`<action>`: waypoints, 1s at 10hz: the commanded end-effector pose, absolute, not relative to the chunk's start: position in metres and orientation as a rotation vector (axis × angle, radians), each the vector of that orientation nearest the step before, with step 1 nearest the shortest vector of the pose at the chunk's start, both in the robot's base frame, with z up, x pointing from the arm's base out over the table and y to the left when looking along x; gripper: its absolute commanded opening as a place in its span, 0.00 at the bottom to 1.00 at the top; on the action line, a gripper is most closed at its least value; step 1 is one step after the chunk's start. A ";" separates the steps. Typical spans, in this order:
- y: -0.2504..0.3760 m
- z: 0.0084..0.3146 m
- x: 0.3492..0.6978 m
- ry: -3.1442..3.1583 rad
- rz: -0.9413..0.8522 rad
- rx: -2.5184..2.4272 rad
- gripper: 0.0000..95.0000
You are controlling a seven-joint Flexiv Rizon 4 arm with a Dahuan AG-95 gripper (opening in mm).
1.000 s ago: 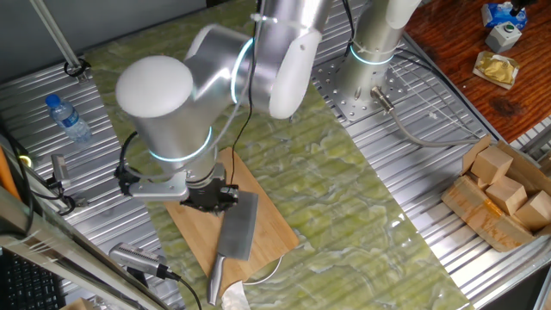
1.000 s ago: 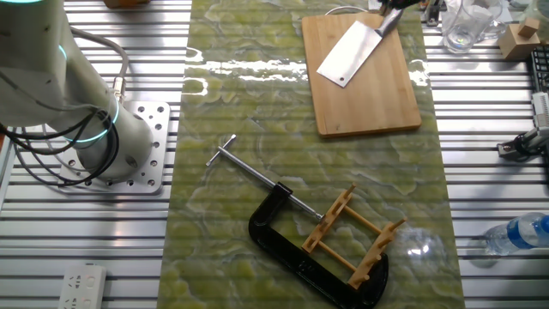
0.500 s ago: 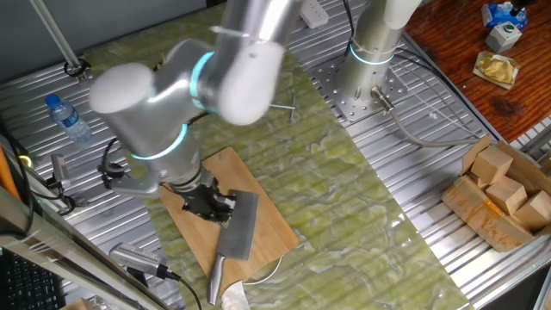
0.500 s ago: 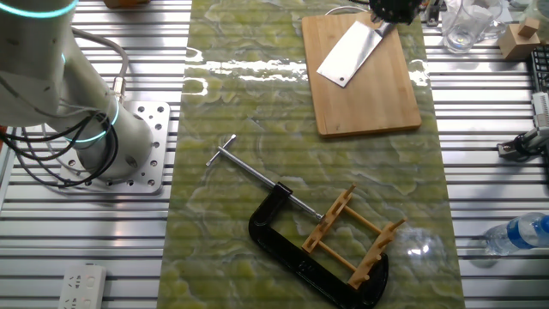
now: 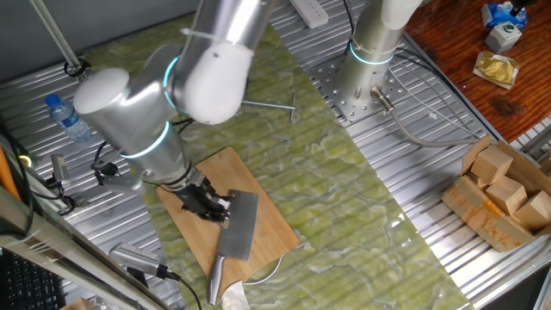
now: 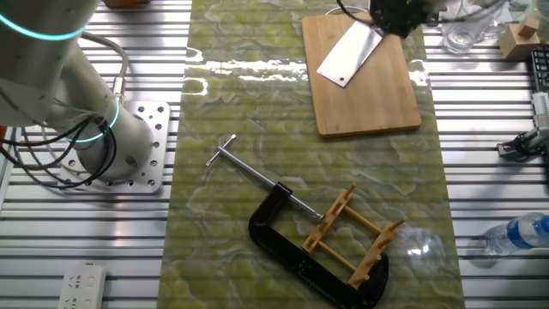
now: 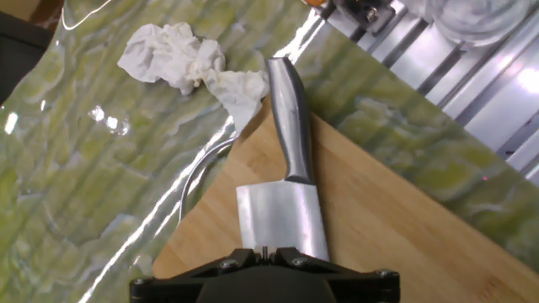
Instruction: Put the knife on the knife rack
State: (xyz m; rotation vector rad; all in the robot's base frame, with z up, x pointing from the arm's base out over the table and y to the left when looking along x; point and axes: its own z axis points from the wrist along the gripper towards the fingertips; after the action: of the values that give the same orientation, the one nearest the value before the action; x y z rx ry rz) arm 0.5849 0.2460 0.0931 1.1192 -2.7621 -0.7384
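Note:
The knife (image 5: 239,226), a cleaver with a broad grey blade and a slim silver handle, lies flat on the bamboo cutting board (image 5: 271,234), its handle sticking out over the board's near edge. In the other fixed view the knife (image 6: 347,53) is on the board (image 6: 369,99) at the far end of the table. My gripper (image 5: 213,207) hangs low over the spine end of the blade, fingers close together with nothing between them. In the hand view the knife (image 7: 282,215) runs straight out from my gripper (image 7: 265,252). The knife rack (image 6: 352,236), with light wooden pegs, stands inside a black C-clamp.
The black C-clamp (image 6: 287,245) with a long steel screw bar holds the rack. A crumpled white tissue (image 7: 181,55) lies beside the knife handle. A water bottle (image 5: 67,118), a glass (image 6: 467,24) and wooden blocks (image 5: 499,185) are on the metal table sides.
The arm has swung left and lowered. My gripper has shifted slightly along the board at the blade's end. The knife has not moved.

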 end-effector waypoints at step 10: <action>0.251 0.054 0.611 -2.722 -0.833 1.095 0.40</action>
State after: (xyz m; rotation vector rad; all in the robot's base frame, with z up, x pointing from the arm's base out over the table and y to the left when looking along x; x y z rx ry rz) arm 0.6123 0.2520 0.0524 1.0981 -2.7225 -0.8358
